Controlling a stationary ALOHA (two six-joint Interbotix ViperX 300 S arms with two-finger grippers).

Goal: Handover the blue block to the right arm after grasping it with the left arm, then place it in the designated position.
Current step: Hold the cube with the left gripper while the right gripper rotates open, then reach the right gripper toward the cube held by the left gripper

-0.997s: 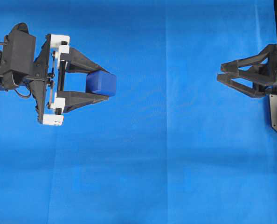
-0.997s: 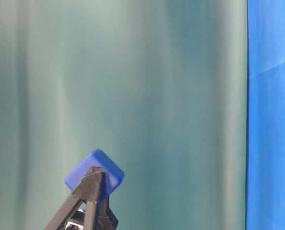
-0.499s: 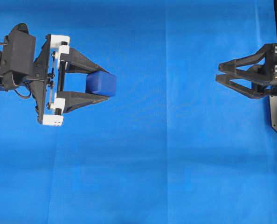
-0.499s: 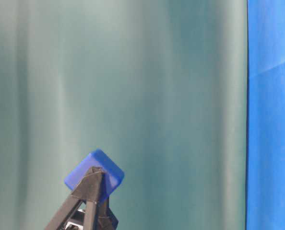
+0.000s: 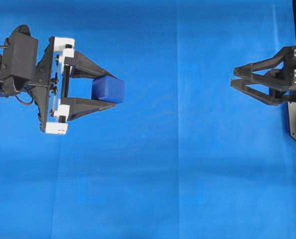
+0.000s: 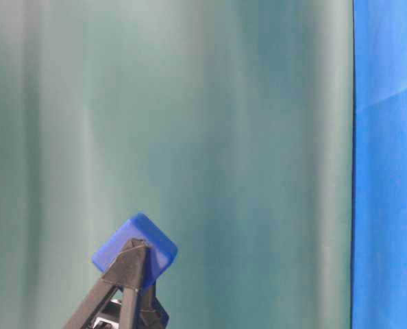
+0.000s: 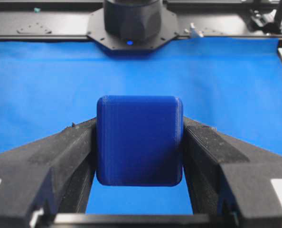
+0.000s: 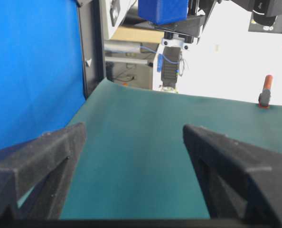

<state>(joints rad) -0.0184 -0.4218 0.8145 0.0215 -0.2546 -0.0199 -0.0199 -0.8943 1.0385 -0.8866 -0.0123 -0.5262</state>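
Blue cloth (image 5: 178, 164) covers the desk edge to edge. At the left of the overhead frame, the left hand (image 5: 110, 90) grips the blue block (image 5: 108, 89) between its black fingertips, held above the cloth; the wrist view shows both fingers pressed flat against the block's sides. At the right edge, the right hand (image 5: 232, 82) has its fingers spread wide apart with nothing between them, well apart from the block. Compared with one second ago, the right hand has not moved; the left hand and block are unchanged.
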